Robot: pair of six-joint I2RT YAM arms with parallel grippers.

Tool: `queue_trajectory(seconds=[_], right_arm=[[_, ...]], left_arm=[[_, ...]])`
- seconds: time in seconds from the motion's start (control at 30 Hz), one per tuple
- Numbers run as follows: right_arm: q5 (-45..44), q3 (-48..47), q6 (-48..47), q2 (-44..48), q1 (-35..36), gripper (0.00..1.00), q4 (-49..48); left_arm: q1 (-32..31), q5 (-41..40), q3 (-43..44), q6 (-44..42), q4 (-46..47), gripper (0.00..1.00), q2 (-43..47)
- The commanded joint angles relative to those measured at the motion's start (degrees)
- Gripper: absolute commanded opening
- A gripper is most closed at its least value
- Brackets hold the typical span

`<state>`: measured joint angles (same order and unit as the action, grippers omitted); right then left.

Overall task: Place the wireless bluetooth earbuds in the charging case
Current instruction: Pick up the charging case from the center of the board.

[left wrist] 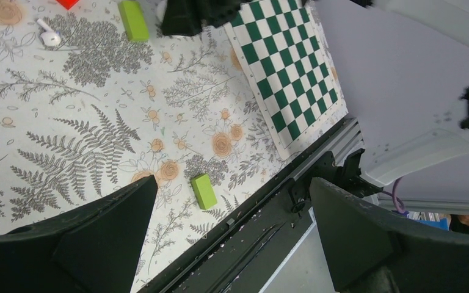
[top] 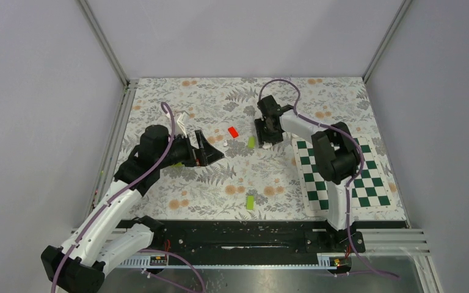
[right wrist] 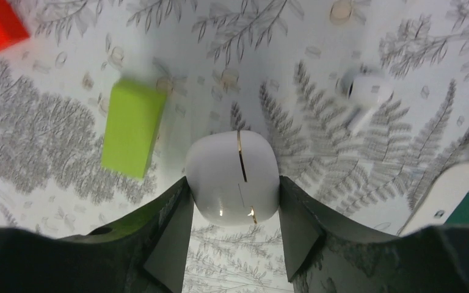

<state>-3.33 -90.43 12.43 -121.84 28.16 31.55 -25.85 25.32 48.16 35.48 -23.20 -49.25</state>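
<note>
The charging case, a white glossy pebble with a dark seam down its middle, sits between the two fingers of my right gripper, which press on both its sides just above the floral cloth. One white earbud lies on the cloth beyond the case, to its right. Another earbud shows at the top left of the left wrist view, next to a green block. My left gripper hangs wide open with nothing between its fingers. From above, the right gripper partly hides the case, and the left gripper is to its left.
A red block and a green block lie just left of the right gripper. A second green block lies near the front rail. A green-and-white checkered mat covers the right side. Grey walls enclose the table.
</note>
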Motion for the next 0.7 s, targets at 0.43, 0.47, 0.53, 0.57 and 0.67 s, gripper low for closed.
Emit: queue_trajectory(seconds=[0.43, 0.47, 0.53, 0.57, 0.67], right_arm=[[15.83, 39.98, 10.18, 45.88, 12.33, 0.26, -24.78], [16.10, 41.41, 11.19, 47.37, 12.90, 0.26, -25.88], [16.35, 43.33, 11.96, 49.87, 14.25, 0.26, -27.76], [15.70, 43.62, 11.57, 50.51, 15.06, 0.26, -27.75], [13.93, 43.46, 10.33, 51.19, 16.41, 0.26, -27.18]], left_arm=[[2.84, 8.21, -3.65, 14.17, 15.13, 0.95, -12.15], [2.89, 8.43, -3.98, 14.38, 15.64, 0.93, -12.62], [2.82, 9.04, -5.34, 15.38, 17.65, 0.86, -12.98], [2.88, 9.38, -6.39, 16.25, 19.46, 0.83, -12.97], [2.75, 12.30, -10.05, 21.02, 27.44, 0.75, -14.40]])
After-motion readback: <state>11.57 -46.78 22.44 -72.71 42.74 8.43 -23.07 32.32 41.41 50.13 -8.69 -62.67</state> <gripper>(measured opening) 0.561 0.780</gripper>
